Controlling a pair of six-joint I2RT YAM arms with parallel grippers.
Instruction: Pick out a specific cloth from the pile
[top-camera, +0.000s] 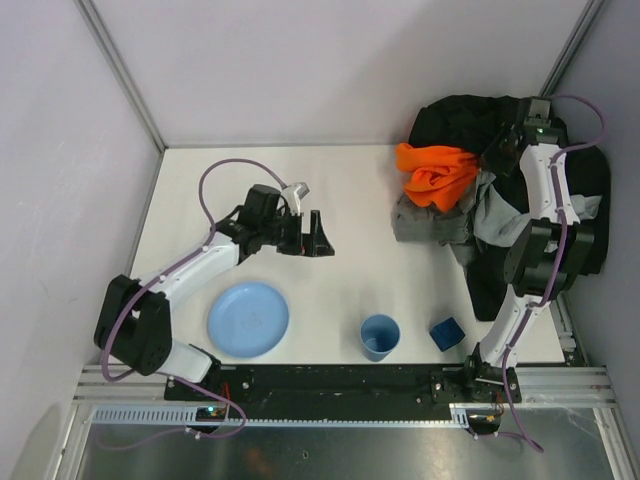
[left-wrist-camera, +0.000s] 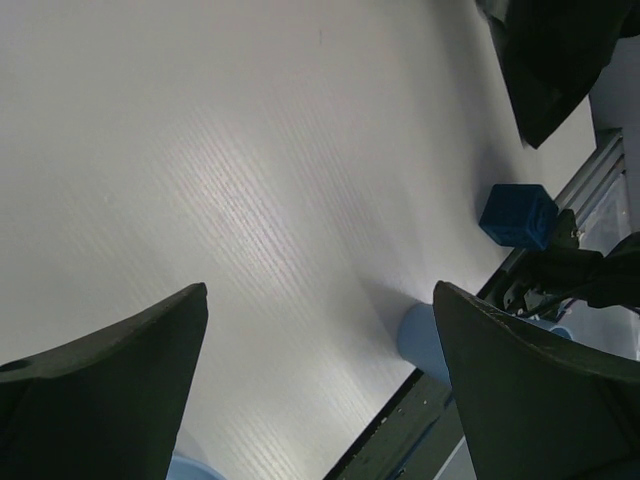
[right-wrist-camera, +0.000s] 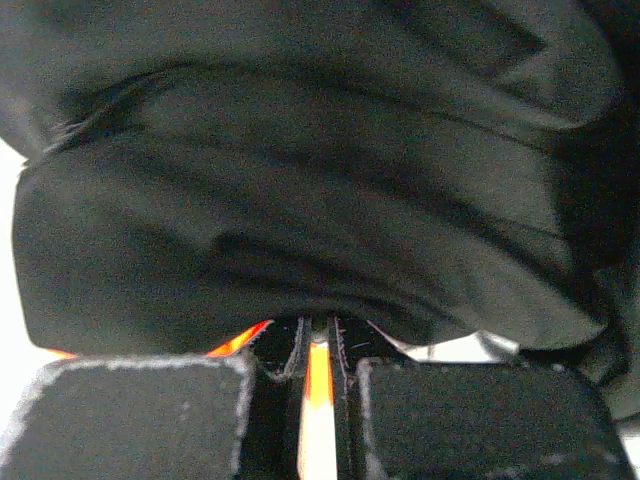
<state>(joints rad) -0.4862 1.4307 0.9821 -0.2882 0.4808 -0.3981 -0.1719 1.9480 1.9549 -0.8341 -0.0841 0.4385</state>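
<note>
Cloth (top-camera: 430, 222) sits near-left in the pile (top-camera: 470, 115), near the right gripper (top-camera: 500, 148), which is closed. Left gripper (top-camera: 318, 240) gapes, well apart

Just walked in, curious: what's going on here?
The right end effector is above the pile, at the black jacket beside the orange cloth, its fingers together; whether it grips anything is unclear. The grey cloth lies on the near side of the orange one. The left end effector hangs open over the table.
</note>
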